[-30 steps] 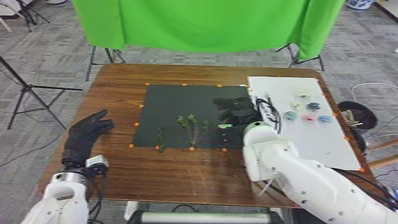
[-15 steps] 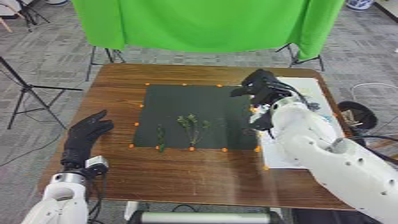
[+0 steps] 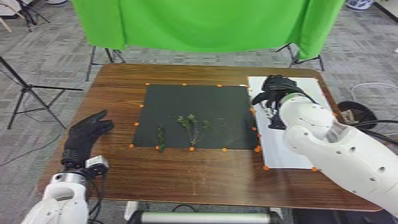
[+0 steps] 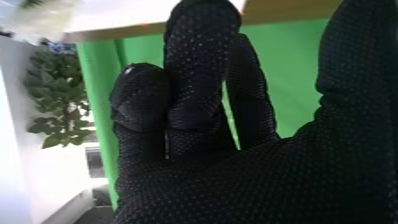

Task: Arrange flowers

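Picking out the next piece from the white board [image 3: 306,156] looks like the step in hand to me, with the right hand [image 3: 277,86] up over the far part of the board. From the right wrist view, its fingers [image 4: 202,75] are curled and bunched together, with a modest gap to the thumb [image 4: 351,60], and nothing is pinched between them. There's a pale, fuzzy bloom [image 4: 40,22] with a bit of green off past the fingertips, well, I think it's a bloom, it's pretty blurred. Can't tell exactly where on the board it sits, since the arm covers a lot of it.

Meanwhile the branching green sprig [image 3: 186,120] and a slimmer green stem [image 3: 161,139] lie side by side, apart, on the near part of the dark mat [image 3: 182,97]. So I'd call it partway: greenery down, blooms still to add. The left hand [image 3: 84,134] rests by the table's left side, fingers relaxed, empty.

Next move, imo: lower the right hand, close gently on one bloom, then bring it to the sprig's tips. Squeeze too hard and petals could crumple.
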`<action>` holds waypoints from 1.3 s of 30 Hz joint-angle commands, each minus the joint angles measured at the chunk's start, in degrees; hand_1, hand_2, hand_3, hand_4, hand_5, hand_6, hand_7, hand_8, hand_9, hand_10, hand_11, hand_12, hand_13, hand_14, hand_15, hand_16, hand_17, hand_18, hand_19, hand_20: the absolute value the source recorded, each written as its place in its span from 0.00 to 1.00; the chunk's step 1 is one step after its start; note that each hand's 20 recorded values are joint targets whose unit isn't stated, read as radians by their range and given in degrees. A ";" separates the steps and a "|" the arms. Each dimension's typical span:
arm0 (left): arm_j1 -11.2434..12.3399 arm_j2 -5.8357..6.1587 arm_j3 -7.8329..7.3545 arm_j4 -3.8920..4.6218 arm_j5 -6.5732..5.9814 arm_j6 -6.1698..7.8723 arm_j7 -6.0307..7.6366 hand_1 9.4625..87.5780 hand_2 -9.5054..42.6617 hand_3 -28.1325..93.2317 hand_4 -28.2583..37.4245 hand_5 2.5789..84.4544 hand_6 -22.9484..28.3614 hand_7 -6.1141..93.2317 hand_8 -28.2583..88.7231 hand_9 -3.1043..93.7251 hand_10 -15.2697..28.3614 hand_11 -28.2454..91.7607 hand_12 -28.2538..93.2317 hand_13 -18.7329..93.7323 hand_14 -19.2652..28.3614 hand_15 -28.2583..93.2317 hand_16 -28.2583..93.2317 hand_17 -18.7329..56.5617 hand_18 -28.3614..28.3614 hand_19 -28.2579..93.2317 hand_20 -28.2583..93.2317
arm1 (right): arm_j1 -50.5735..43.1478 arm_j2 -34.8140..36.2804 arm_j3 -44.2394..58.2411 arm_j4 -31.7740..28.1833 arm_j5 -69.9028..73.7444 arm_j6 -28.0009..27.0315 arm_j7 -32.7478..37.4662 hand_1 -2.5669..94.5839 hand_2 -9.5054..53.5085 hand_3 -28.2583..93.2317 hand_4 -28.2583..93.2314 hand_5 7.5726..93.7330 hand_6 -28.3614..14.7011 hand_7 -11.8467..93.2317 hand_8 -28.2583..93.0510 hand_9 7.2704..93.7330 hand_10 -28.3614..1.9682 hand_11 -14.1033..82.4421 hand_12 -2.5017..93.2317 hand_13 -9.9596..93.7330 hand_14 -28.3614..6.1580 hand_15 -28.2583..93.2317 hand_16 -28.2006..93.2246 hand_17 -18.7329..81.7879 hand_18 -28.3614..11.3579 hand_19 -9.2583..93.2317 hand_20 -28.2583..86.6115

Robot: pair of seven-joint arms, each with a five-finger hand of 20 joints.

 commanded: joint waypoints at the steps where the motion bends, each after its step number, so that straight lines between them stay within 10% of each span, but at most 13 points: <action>1: 0.03 0.11 0.48 0.17 0.22 -0.95 -0.88 0.22 0.15 0.84 0.05 0.57 0.49 0.20 0.18 0.57 0.67 0.41 0.33 0.55 0.75 0.43 0.21 0.39 0.70 0.27 0.39 | -1.65 0.59 -0.18 2.62 0.37 -0.73 1.99 0.36 0.00 0.76 0.12 0.52 0.64 0.21 0.18 0.57 0.28 0.24 0.21 0.89 0.61 0.66 0.45 0.78 0.44 0.95 0.49; 14: -0.57 0.23 1.06 0.33 0.25 -1.15 -0.70 0.22 0.15 0.84 0.05 0.57 0.48 0.20 0.18 0.57 0.67 0.41 0.33 0.55 0.75 0.43 0.21 0.39 0.70 0.27 0.39 | -1.88 -0.35 -4.09 6.11 -0.91 3.84 2.30 0.42 0.00 0.77 0.11 0.60 0.68 0.24 0.17 0.67 0.33 0.26 0.20 0.92 0.66 0.65 0.45 0.80 0.45 0.95 0.50; 26: -0.74 -0.19 1.34 0.45 0.22 -1.15 -0.72 0.22 0.15 0.84 0.05 0.57 0.49 0.20 0.18 0.57 0.67 0.41 0.33 0.55 0.75 0.43 0.21 0.39 0.70 0.27 0.38 | -2.69 0.15 -7.47 6.88 -1.63 17.62 -0.85 0.66 0.00 0.71 0.09 0.86 0.65 0.28 0.29 1.00 0.60 0.33 0.33 1.00 0.76 0.67 0.47 0.87 0.47 0.98 0.55; 39: 0.20 0.03 1.00 0.00 0.34 -1.26 -1.14 0.22 0.15 0.84 0.05 0.57 0.48 0.20 0.18 0.57 0.67 0.41 0.33 0.55 0.75 0.43 0.21 0.39 0.70 0.27 0.38 | -7.48 -2.63 -0.57 -5.97 -9.18 18.69 -1.45 0.65 0.00 0.73 0.12 0.89 0.62 0.27 0.29 1.00 0.61 0.39 0.31 1.00 0.80 0.69 0.44 0.91 0.54 0.96 0.54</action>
